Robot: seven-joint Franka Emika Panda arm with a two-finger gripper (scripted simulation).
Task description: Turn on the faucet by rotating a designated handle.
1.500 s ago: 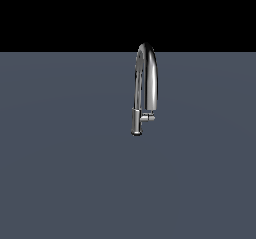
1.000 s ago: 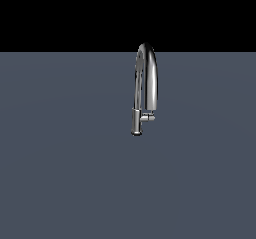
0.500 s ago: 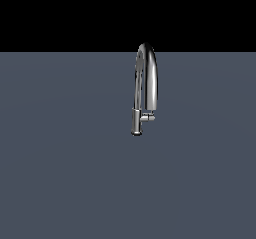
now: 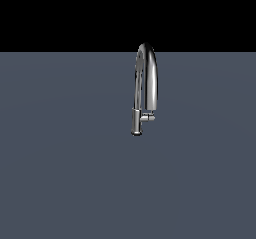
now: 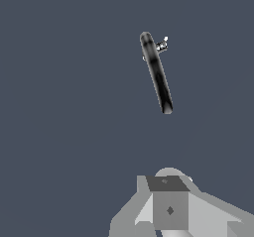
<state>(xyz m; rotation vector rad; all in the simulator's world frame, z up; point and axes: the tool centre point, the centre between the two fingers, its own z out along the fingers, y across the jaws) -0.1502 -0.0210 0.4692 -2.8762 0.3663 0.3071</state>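
The gripper (image 5: 171, 208) appears only in the wrist view, as a pale grey blocky body at the frame's edge; its fingertips are out of sight, so whether it is spread or closed cannot be told. It holds nothing visible. Well apart from it, beyond bare floor (image 5: 64, 132), stands the faucet (image 5: 156, 72), seen from above as a dark narrow arch. The handle (image 5: 162, 44) juts sideways at the faucet's far end from the gripper.

In the exterior view the faucet (image 4: 146, 85) rises alone, the handle (image 4: 148, 117) pointing toward the exterior view's right.
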